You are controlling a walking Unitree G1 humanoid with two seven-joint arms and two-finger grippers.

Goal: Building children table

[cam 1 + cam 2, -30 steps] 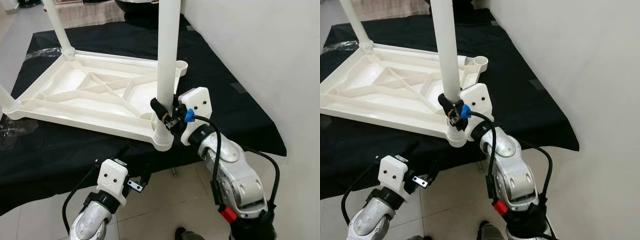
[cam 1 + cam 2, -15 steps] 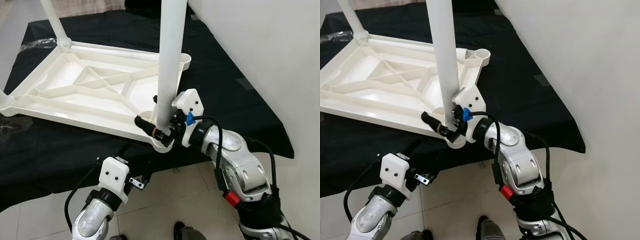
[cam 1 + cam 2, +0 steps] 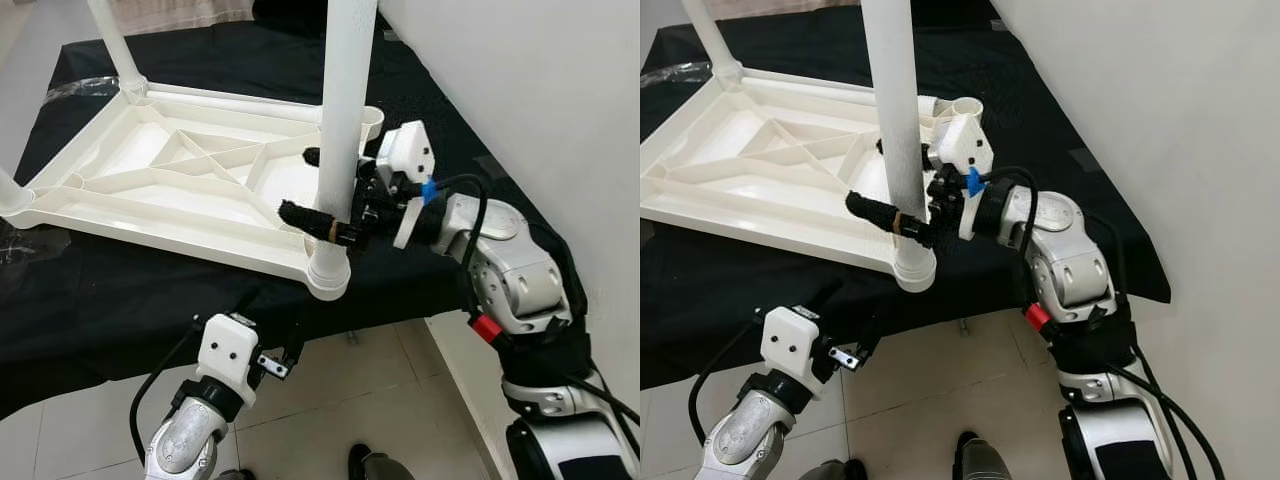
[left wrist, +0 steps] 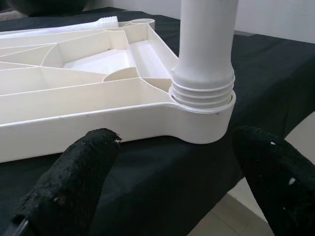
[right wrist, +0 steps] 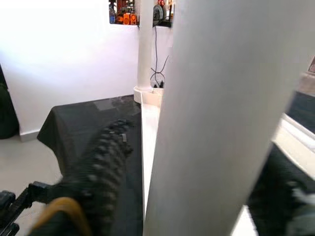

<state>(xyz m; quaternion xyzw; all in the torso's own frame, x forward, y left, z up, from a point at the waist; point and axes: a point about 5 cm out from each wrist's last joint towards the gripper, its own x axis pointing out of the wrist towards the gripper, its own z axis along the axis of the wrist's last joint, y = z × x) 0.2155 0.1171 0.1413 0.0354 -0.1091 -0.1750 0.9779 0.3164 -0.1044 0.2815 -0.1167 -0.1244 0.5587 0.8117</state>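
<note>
Right pincer [image 3: 902, 190] astride upright white leg [image 3: 895, 120] of upturned tabletop [image 3: 750, 170].

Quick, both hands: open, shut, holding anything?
Left hand: open, holding nothing.
Right hand: fingers straddle the table leg; whether they grip it cannot be told.

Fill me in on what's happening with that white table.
A white plastic table top lies upside down on a black cloth. The right gripper has its fingers either side of the upright white leg standing in the near corner socket, just above the joint. The left gripper is open, low in front of that corner, holding nothing. Another leg stands at the far corner.
</note>
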